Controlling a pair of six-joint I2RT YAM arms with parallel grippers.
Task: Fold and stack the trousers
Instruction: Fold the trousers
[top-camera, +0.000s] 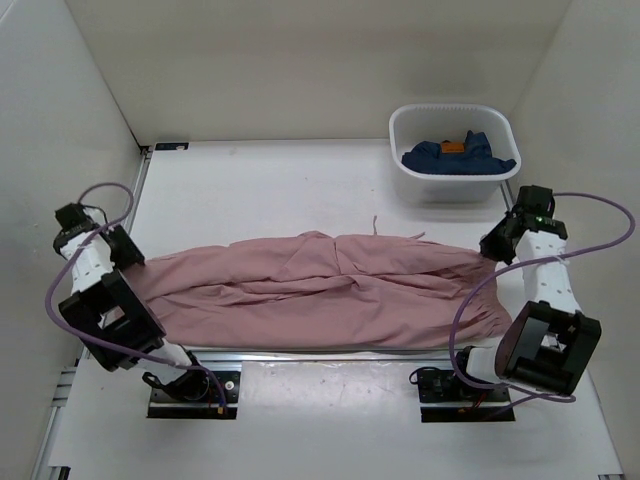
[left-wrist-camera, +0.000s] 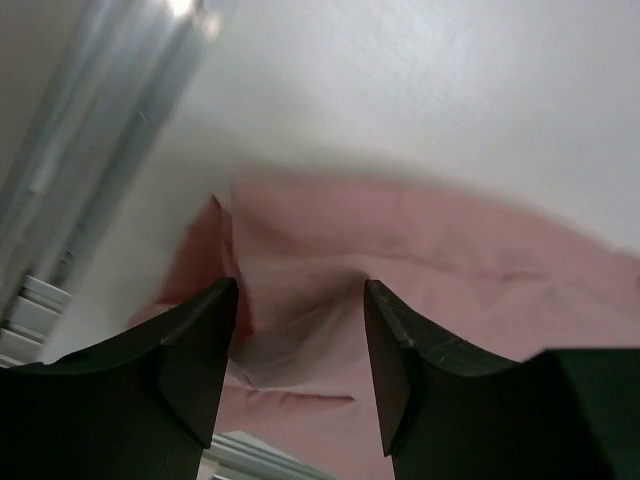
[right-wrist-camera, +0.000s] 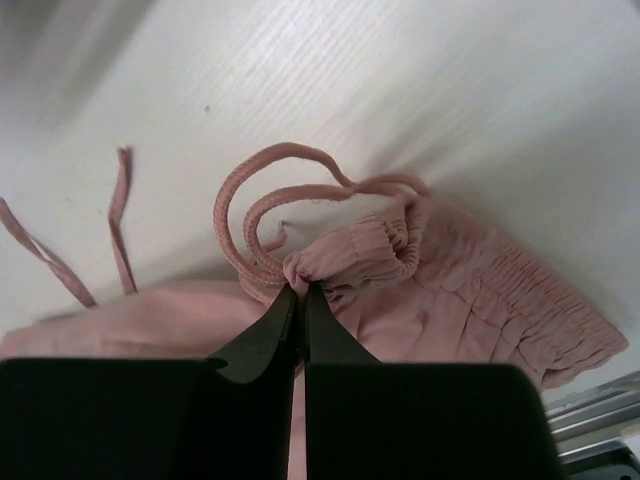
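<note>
Trousers (top-camera: 320, 290) lie spread crosswise on the white table (top-camera: 280, 190), just beyond the arm bases, wrinkled and running from the left arm to the right arm. Left gripper (top-camera: 128, 252) stands at the left end of the cloth; in the left wrist view the gripper (left-wrist-camera: 300, 295) is released, its dark fingers (left-wrist-camera: 195, 350) spread apart with a raised fold of pink fabric (left-wrist-camera: 300, 260) between them; whether the pads touch the cloth cannot be told. Right gripper (top-camera: 492, 248) stands at the right end; in the right wrist view the gripper (right-wrist-camera: 300, 290) is clenched on a bunched bit of the gathered waistband (right-wrist-camera: 350, 250), the two fingertips pressed together with fabric pinched between. A cord loop (right-wrist-camera: 235, 200) curls in the air just beside the pinch, and loose drawstrings (right-wrist-camera: 120, 220) trail off to the left; from above, thin drawstrings (top-camera: 376, 222) show at the far edge of the trousers. A white tub (top-camera: 440, 190) sits at the far right of the table, apart from the trousers, holding dark blue garments (top-camera: 470, 160) with an orange patch (top-camera: 453, 147).
</note>
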